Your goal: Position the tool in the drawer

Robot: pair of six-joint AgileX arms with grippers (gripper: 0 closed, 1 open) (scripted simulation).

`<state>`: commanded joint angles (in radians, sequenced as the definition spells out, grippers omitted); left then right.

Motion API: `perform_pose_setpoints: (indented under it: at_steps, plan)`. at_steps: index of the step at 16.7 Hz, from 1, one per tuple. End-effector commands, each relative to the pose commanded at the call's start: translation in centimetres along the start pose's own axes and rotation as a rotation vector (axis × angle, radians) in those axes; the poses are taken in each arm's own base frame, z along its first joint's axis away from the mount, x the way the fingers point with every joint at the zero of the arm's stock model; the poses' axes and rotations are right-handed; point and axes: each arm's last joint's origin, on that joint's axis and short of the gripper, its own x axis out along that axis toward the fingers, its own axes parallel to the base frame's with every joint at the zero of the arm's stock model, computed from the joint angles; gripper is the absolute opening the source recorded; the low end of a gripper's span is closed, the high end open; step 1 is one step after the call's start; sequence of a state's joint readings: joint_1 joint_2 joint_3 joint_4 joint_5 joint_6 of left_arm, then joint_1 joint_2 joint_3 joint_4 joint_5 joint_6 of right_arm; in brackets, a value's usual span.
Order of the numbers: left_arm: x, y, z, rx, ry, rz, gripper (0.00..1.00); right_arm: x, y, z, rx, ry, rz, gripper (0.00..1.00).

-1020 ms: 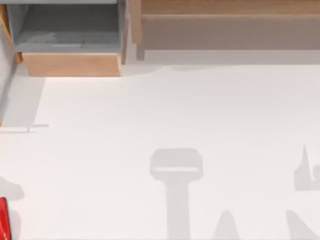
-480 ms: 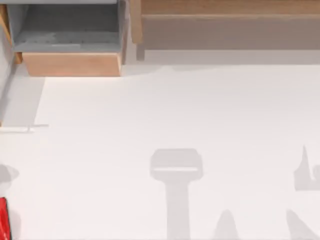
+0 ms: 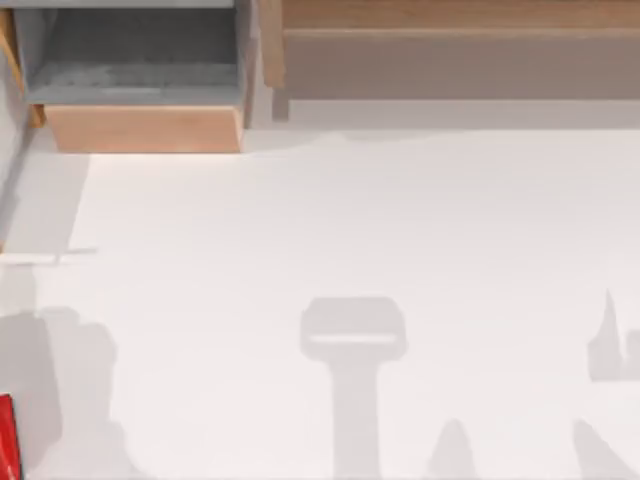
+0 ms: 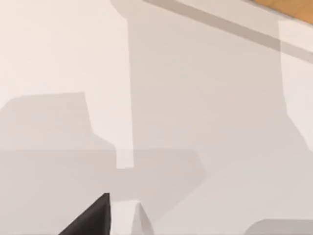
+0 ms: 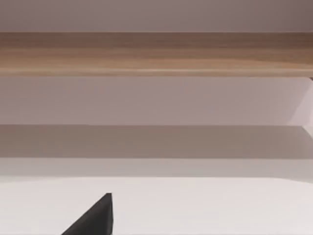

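Tool lies well clear of the open drawer; approach it squarely, gripping the red body. Finger state: cannot tell.

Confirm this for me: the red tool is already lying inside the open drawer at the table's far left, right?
Not right. The drawer is open at the far left, but the red tool is lying on the table at the near left edge, as the top view shows.
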<state>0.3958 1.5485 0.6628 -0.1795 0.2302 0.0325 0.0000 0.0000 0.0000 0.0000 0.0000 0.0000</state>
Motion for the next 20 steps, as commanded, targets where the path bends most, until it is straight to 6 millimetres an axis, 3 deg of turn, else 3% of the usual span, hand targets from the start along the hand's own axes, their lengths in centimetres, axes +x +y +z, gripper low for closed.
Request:
perform_pose_setpoints:
  at_steps: [4, 9, 16, 20]
  plan:
    - [-3.6, -4.3, -1.3, -0.169, 0.26, 0.083, 1.0, 0.0, 0.0, 0.0, 0.0, 0.0, 0.0, 1.0]
    - [-6.9, -7.6, -3.3, -0.127, 0.456, 0.196, 1.0, 0.0, 0.0, 0.0, 0.0, 0.0, 0.0, 1.0]
    - [-7.6, -8.4, -3.8, -0.08, 0.508, 0.22, 1.0, 0.0, 0.0, 0.0, 0.0, 0.0, 0.0, 1.0]
    - [-6.8, -8.2, -4.1, -0.081, 0.509, 0.22, 1.0, 0.0, 0.0, 0.0, 0.0, 0.0, 0.0, 1.0]
